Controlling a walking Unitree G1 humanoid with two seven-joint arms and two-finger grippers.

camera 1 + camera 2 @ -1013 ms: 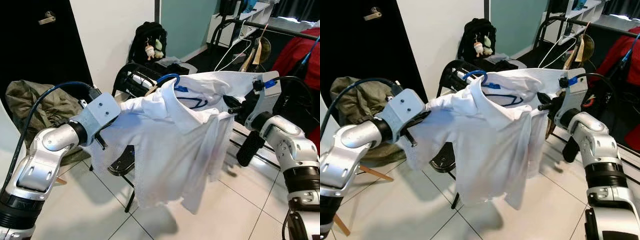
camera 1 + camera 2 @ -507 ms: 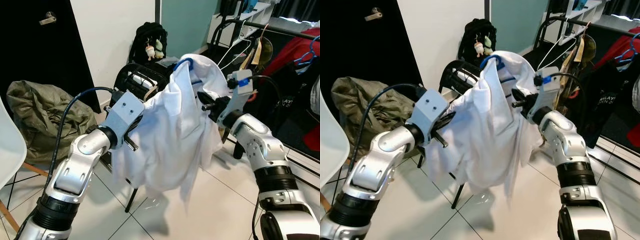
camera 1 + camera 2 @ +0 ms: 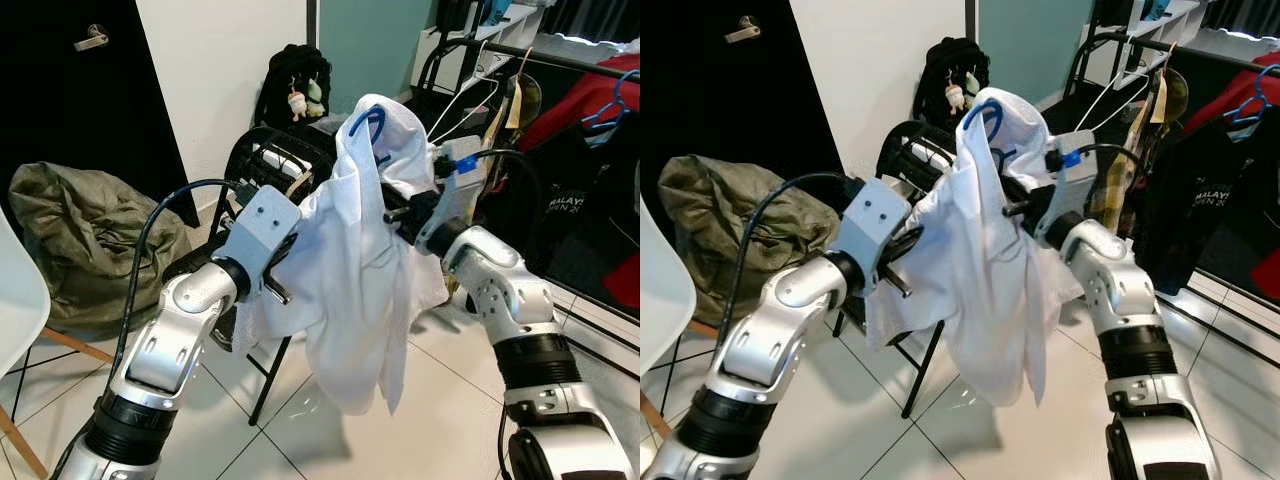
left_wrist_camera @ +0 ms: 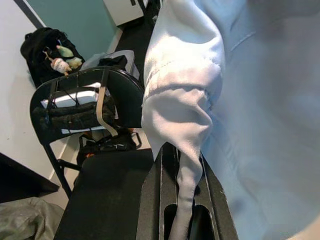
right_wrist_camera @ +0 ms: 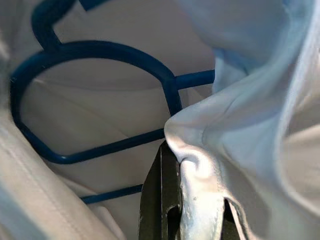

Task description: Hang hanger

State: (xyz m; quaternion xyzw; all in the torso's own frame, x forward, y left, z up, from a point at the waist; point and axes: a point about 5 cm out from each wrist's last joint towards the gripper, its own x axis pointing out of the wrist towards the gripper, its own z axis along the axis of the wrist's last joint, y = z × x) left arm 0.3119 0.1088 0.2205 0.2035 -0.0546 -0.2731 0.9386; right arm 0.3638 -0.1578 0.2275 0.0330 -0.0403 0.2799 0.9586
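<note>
A white shirt [image 3: 355, 270] hangs on a blue hanger whose hook [image 3: 365, 122] sticks up from the collar. Both arms hold the shirt up in front of me. My left gripper [image 4: 184, 165] is shut on a fold of the shirt's left shoulder. On the other side, my right gripper [image 5: 187, 200] is shut on the shirt's cloth next to the blue hanger's frame [image 5: 100, 95]. A black clothes rail [image 3: 570, 62] runs at the back right, with clothes hanging from it.
A black folding chair [image 3: 275, 160] stands right behind the shirt. A green bag [image 3: 70, 220] lies by the black door at the left. A black backpack [image 3: 300, 75] leans on the wall. A white chair edge [image 3: 20, 310] is at the far left.
Both arms have drawn together, so the spread shirt now hangs bunched and narrow. The right arm has moved inward and the rail shows more.
</note>
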